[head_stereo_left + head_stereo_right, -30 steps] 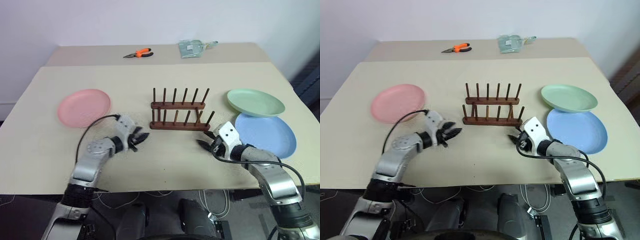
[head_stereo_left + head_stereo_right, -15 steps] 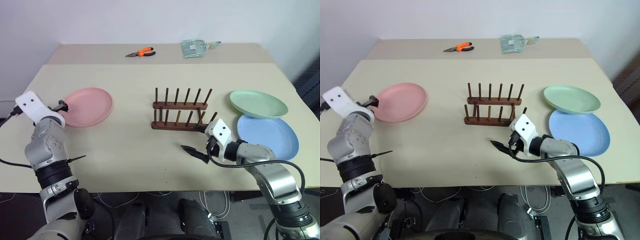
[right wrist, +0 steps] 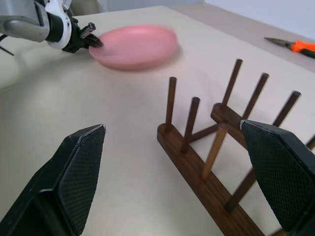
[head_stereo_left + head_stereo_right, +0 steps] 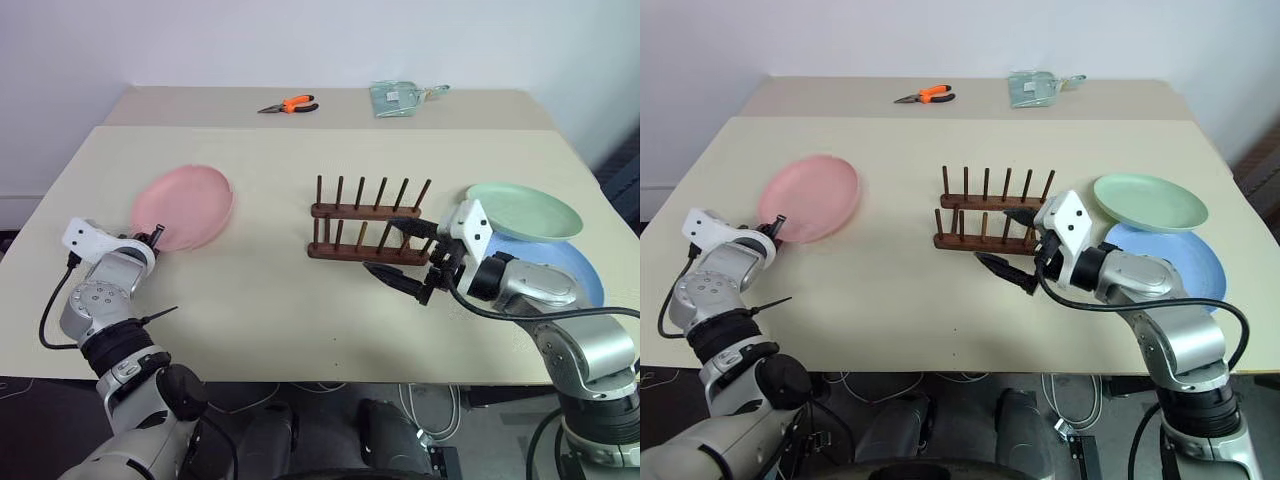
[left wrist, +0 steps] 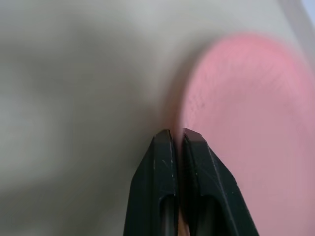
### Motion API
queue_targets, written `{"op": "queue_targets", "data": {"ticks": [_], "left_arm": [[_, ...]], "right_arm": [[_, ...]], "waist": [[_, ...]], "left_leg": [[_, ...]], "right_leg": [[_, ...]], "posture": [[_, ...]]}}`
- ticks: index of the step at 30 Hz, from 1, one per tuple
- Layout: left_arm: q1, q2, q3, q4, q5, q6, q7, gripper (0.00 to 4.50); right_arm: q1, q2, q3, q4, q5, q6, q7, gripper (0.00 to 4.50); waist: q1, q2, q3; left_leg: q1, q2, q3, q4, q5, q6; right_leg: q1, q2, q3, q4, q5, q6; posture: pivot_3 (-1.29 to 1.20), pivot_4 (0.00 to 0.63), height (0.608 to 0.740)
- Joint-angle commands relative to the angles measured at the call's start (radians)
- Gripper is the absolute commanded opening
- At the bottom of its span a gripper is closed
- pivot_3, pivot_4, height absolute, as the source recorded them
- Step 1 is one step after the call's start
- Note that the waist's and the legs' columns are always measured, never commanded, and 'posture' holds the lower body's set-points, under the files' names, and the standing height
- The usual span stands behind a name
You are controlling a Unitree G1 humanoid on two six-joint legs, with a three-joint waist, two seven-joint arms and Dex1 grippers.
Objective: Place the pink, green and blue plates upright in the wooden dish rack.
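Left eye view shows you the left hand pinching the pink plate by its near rim on the surface, the right hand wide open right before the wooden dish rack, and orange pliers far behind.

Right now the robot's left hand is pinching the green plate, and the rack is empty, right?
Not quite: the left hand is pinching the pink plate, as the left wrist view shows. The green plate lies untouched, and the rack is empty.
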Motion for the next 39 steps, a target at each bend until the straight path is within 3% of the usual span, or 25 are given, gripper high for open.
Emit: {"op": "queue_targets", "data": {"ticks": [1,8,13,16,23,24,27,31,35,39], "left_arm": [[-0.03,0.009,-0.232,-0.172,0.008,-0.068,-0.19,0.07],[-0.148,0.021,-0.521,-0.321,0.085,-0.12,-0.287,0.07],[-0.221,-0.007,-0.56,-0.337,0.079,-0.114,-0.275,0.07],[-0.231,-0.012,-0.571,-0.355,0.063,-0.103,-0.286,0.0],[-0.21,-0.021,-0.556,-0.374,0.02,-0.055,-0.299,0.0],[-0.207,-0.022,-0.555,-0.376,0.014,-0.049,-0.301,0.0],[-0.209,-0.071,-0.494,-0.38,-0.062,-0.063,-0.287,0.95],[-0.27,-0.13,-0.349,-0.352,-0.168,-0.153,-0.207,2.9],[-0.246,-0.033,-0.371,-0.313,-0.05,-0.228,-0.216,2.9],[-0.082,0.141,-0.56,-0.316,0.095,-0.288,-0.441,2.9]], "right_arm": [[-0.102,-0.031,0.054,-0.055,-0.079,-0.058,-0.019,4.5],[-0.366,-0.02,0.363,0.13,-0.499,-0.361,-0.064,4.5],[-0.498,-0.005,0.496,0.383,-0.782,-0.612,-0.132,4.5],[-0.526,0.012,0.49,0.474,-0.845,-0.687,-0.175,3.68],[-0.518,0.012,0.469,0.521,-0.953,-0.772,-0.209,0.11],[-0.515,0.015,0.465,0.522,-0.961,-0.778,-0.21,0.02],[-0.505,0.022,0.448,0.514,-0.99,-0.792,-0.234,0.0],[-0.476,0.042,0.39,0.465,-0.947,-0.783,-0.244,0.0],[-0.4,0.093,0.226,0.341,-0.726,-0.665,-0.203,0.0],[-0.298,0.172,-0.069,0.129,-0.187,-0.259,-0.146,0.0]], "waist": [[-0.002,-0.003,0.002],[-0.016,-0.003,0.002],[-0.027,-0.003,0.002],[-0.027,-0.003,0.002],[-0.027,-0.003,0.002],[-0.028,-0.003,0.002],[-0.027,-0.003,0.002],[-0.025,-0.004,0.003],[-0.027,-0.004,0.003],[-0.026,-0.003,0.003]], "left_leg": [[-0.001,0.0,0.0,0.0,0.0,0.0],[0.0,0.001,0.002,-0.002,0.0,-0.001],[0.0,0.001,0.003,-0.002,0.001,-0.001],[0.0,0.0,0.003,-0.002,0.001,-0.002],[0.0,0.0,0.003,-0.002,0.001,-0.002],[0.0,0.0,0.003,-0.002,0.001,-0.001],[0.0,0.0,0.002,-0.002,0.001,-0.002],[-0.001,0.0,0.002,-0.002,0.001,-0.002],[0.0,0.001,0.002,-0.002,0.001,-0.002],[0.0,0.001,0.002,-0.003,0.001,-0.001]], "right_leg": [[0.0,0.0,0.0,0.0,0.0,0.0],[-0.001,0.0,0.001,-0.002,0.001,-0.001],[-0.002,0.0,0.002,-0.002,0.001,-0.001],[-0.002,0.0,0.002,-0.002,0.001,-0.001],[-0.003,0.0,0.002,-0.002,0.001,-0.001],[-0.003,0.0,0.002,-0.002,0.001,-0.001],[-0.003,0.0,0.002,-0.002,0.001,-0.001],[-0.002,0.0,0.002,-0.002,0.001,-0.001],[-0.002,0.001,0.002,-0.002,0.001,-0.001],[-0.001,0.001,0.003,-0.002,0.001,-0.001]], "posture": [[0.0,0.15,0.74],[0.0,0.15,0.74],[0.0,0.15,0.74],[0.0,0.15,0.74],[0.0,0.15,0.74],[0.0,0.15,0.74],[0.0,0.15,0.74],[0.0,0.15,0.74],[0.0,0.15,0.74],[0.0,0.15,0.74]]}}
